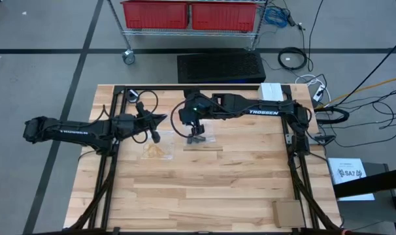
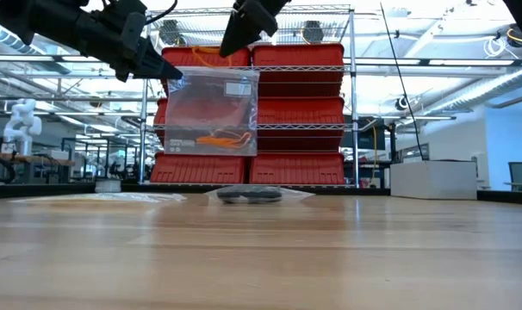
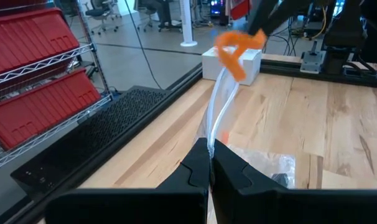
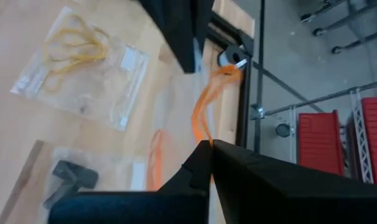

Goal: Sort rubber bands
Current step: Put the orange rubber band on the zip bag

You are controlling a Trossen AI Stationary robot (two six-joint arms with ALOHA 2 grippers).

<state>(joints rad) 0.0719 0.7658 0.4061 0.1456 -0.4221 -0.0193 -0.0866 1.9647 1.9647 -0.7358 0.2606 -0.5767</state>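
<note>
Left gripper (image 2: 170,73), fingers pinched closed on top of clear bag with orange rubber bands, and right gripper (image 2: 226,47), fingers pinched closed on orange rubber band above the bag, raised above worktop (image 2: 261,250), bagged black bands (image 2: 249,195) lying beneath

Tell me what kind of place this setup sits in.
Most likely a robotics lab or workshop. Wire shelves loaded with red bins stand behind the wooden table, cables trail over the grey floor, and the low view shows a long open hall with desks beyond.
</note>
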